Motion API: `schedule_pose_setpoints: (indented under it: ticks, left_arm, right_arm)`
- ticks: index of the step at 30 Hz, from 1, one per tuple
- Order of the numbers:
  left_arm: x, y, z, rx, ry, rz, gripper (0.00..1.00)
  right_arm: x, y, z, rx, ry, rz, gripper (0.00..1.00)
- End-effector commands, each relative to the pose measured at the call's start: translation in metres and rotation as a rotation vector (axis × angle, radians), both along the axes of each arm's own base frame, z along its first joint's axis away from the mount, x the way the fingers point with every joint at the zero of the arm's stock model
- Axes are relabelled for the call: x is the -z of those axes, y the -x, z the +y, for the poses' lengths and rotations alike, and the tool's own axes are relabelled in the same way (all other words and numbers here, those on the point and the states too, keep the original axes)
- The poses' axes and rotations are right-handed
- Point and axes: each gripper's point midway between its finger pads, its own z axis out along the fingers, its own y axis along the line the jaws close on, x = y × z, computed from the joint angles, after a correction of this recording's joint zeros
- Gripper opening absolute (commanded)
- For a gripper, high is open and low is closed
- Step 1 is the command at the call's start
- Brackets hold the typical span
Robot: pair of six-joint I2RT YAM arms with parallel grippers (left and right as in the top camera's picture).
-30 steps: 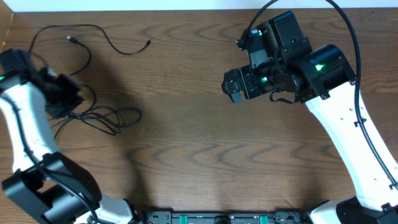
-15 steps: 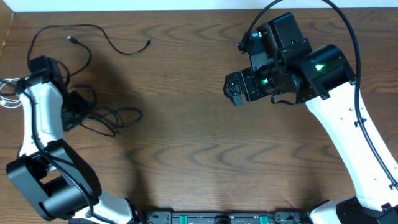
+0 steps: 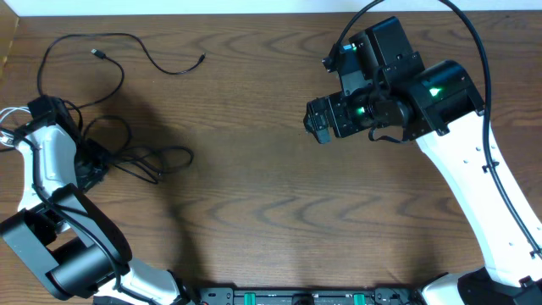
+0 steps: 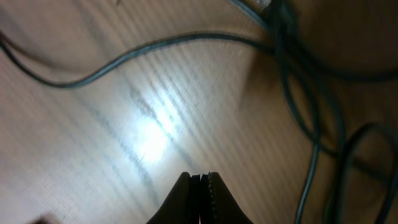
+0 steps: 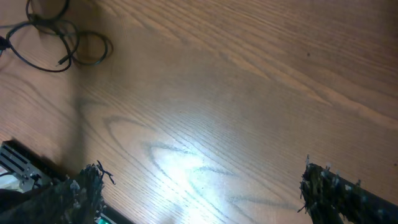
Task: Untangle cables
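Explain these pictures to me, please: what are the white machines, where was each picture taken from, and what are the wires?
Those are two robot arms at a wooden table. One picture looks straight down from above; the other two come from a small camera on each arm's wrist, showing that arm's own fingers. At the table's left lie a spread-out black cable and a loose tangle of cables. The left gripper is shut beside the tangle, nothing visible between its fingers. The right gripper hangs wide open over bare wood, holding nothing.
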Motion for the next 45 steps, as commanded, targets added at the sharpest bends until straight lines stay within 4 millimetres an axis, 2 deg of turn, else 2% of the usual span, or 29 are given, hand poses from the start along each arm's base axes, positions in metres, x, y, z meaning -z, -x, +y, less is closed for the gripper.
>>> schedule_pose_setpoints:
  ticks: [1,5,9,11,13,20,24,29,35,37,42,45]
  left_arm:
    - [0.002,-0.01,-0.002,-0.011,0.028,-0.046,0.08]
    - [-0.009,-0.052,-0.021,0.027,0.16,-0.252,0.07]
    - [-0.033,-0.099,-0.052,0.134,0.347,-0.511,0.07]
    - [-0.037,-0.107,-0.055,0.173,0.352,-0.548,0.07]
    - [-0.029,-0.101,-0.041,0.163,0.253,-0.484,0.07]
    - [0.016,-0.059,0.005,0.083,-0.028,-0.218,0.08]
    - [0.041,-0.06,0.008,0.076,-0.014,-0.199,0.08]
    - [0.066,-0.071,0.002,0.086,0.047,-0.217,0.08]
    - [0.071,-0.074,0.005,0.088,0.043,-0.226,0.07]
    - [0.072,-0.065,0.012,0.072,0.014,-0.189,0.08]
    - [0.074,-0.025,0.035,0.003,-0.064,-0.036,0.08]
    - [0.069,-0.017,0.041,-0.024,-0.063,-0.032,0.07]
  right_arm:
    - [0.002,-0.001,0.0,-0.01,0.0,0.002,0.99]
    - [0.001,-0.002,0.0,-0.009,-0.002,-0.003,0.99]
    - [0.0,-0.004,0.002,-0.009,-0.007,-0.012,0.99]
    - [-0.001,-0.005,0.002,-0.009,-0.011,-0.018,0.99]
    - [-0.001,-0.006,0.003,-0.009,-0.013,-0.021,0.99]
    - [-0.001,-0.005,0.002,0.008,-0.018,-0.012,0.99]
    - [-0.001,-0.005,0.002,0.013,-0.02,-0.007,0.99]
    - [-0.001,-0.006,0.003,0.032,-0.028,-0.002,0.99]
    - [-0.004,-0.009,0.005,0.039,-0.041,-0.015,0.99]
    - [-0.004,-0.01,0.005,0.045,-0.045,-0.015,0.99]
    - [-0.004,-0.01,0.005,0.051,-0.046,-0.011,0.99]
    - [-0.004,-0.009,0.004,0.051,-0.044,-0.008,0.99]
